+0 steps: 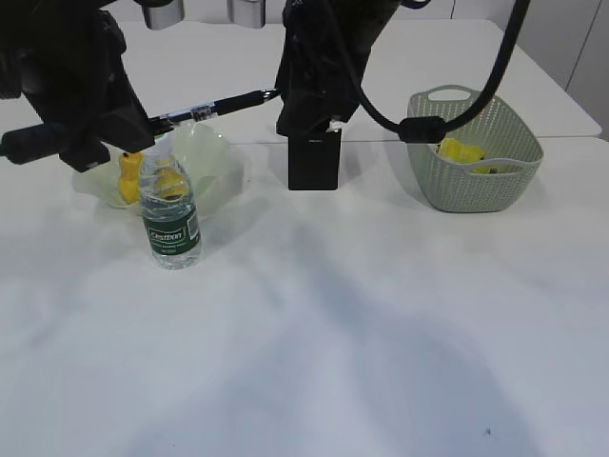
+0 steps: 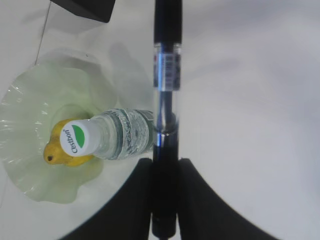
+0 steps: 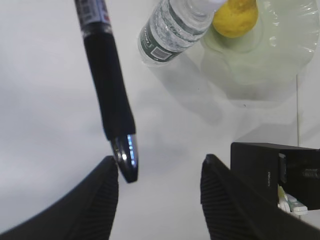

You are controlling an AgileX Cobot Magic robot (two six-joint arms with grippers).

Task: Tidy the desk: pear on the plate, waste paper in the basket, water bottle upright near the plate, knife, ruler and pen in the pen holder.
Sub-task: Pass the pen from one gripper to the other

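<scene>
White desk (image 1: 381, 324) spreads bare beneath both arms, with everything else pushed toward its far side. Your left fingers (image 2: 165, 167) are clamped on the pen (image 2: 165, 95), which juts straight out ahead of them, level above the desk. Its far end hangs just in front of your right fingers (image 3: 159, 170), nearer the left one; those stand apart with nothing between them.

The pen is a slim stick: black rubbery grip section, clear barrel with a printed label, bright metal tip. You should find it light and stiff, but the smooth barrel may slip or pivot in a narrow pinch. The black grip section looks like the surest hold for your right fingers.

The black pen holder (image 3: 275, 167) sits just right of your right fingers; something pale shows inside, too cropped to identify. Below and slightly right of your left fingers, the water bottle (image 2: 107, 137) stands upright beside the green plate (image 2: 30, 100), which holds the pear (image 2: 62, 152). Yellow waste paper (image 1: 463, 152) lies in the basket (image 1: 476, 181).
</scene>
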